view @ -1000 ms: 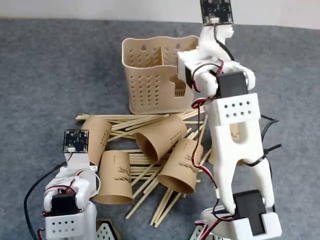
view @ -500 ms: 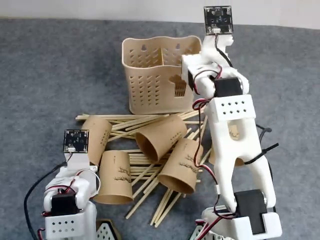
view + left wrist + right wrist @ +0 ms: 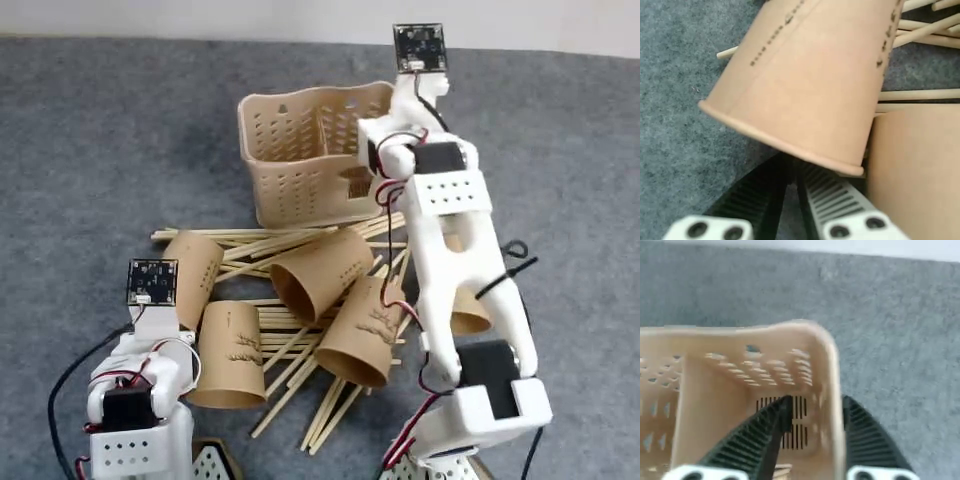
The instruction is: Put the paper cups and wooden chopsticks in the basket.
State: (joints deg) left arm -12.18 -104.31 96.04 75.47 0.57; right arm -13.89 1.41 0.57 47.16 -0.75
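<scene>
Since 1 second ago your right arm (image 3: 455, 250) is swinging leftward and the basket (image 3: 300, 180) is tipping and shifting with it; the right gripper (image 3: 816, 404) is straddling the basket's end wall, jaws partly open, 1 finger inside and 1 outside, carrying nothing. You are seemingly closing the gripper on the basket, with the cups (image 3: 320, 272) and chopsticks (image 3: 200, 236) lying heaped on the grey mat (image 3: 100, 150) just in front. Next you are needing to grip the basket without toppling it, while the left gripper (image 3: 792, 167) is resting almost closed and empty at a cup's rim.
</scene>
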